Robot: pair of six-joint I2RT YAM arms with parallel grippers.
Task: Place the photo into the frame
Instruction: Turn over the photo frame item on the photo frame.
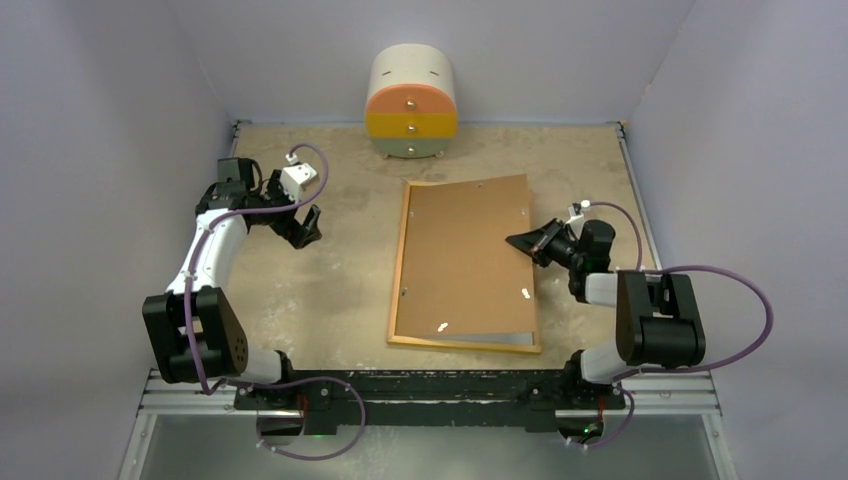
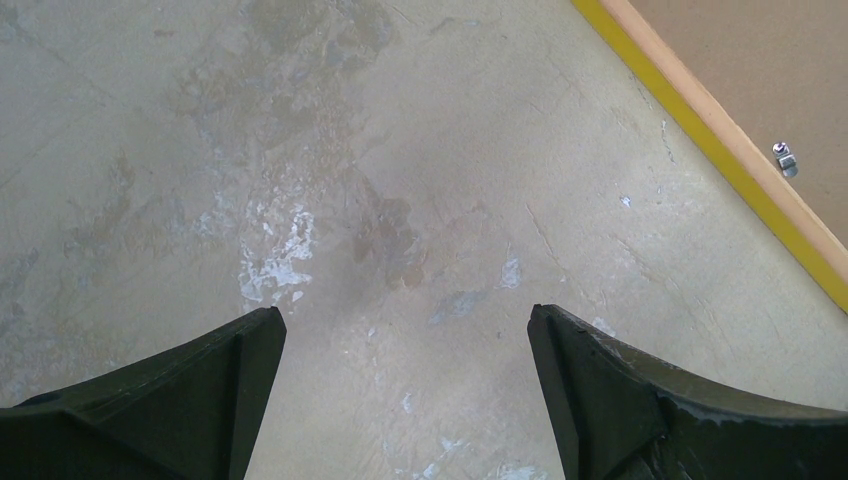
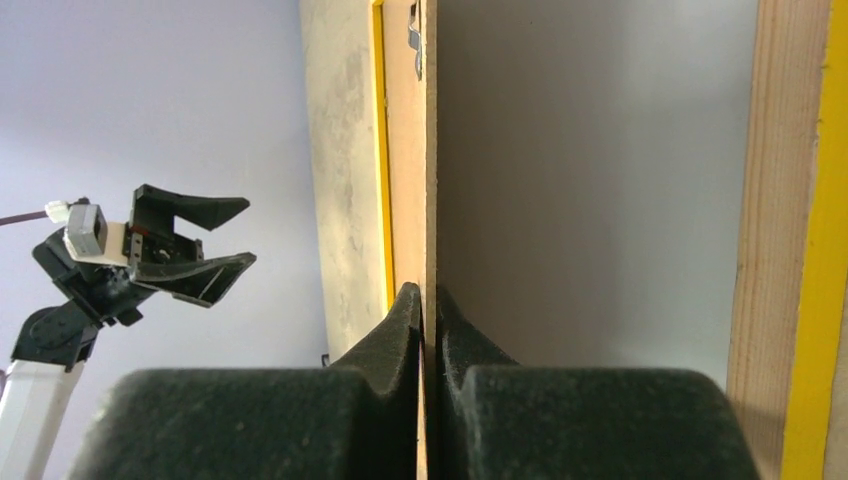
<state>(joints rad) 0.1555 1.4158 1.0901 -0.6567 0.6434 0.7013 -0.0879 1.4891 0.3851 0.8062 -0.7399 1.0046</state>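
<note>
Right pincer (image 3: 427,300) is clamped tight on the thin edge of the brown backing board (image 3: 403,150), jaws pressed together with only the board's thickness between them. From above, it bites the board at about 3 o'clock on the frame (image 1: 398,270) and holds that side tipped up, while the 9 o'clock side looks to rest down by the rail. I'd say that is the point of the hold: the board is swung up like a lid, so the opening under it can be reached or checked.

The frame lies back-up on the table (image 1: 300,300), with its yellow face showing only along the edges. Inside it, under the raised board, sits a pale plain sheet (image 3: 590,180). That is likely the photo lying picture-down, though no print side shows, so I can't be sure. A strip of it peeks out at 6 o'clock.

Left pincer (image 2: 405,330) hangs with jaws wide apart and nothing in them, over bare table at about 9 to 10 o'clock, near the frame's left rail but clear of it.

Around the edges, a chest of drawers (image 1: 412,103) sits at 12 o'clock, well apart. What may get in the way are the small metal tabs (image 2: 785,158) on the frame's back, plus the board sitting skewed, its far corner poking past the top rail.
</note>
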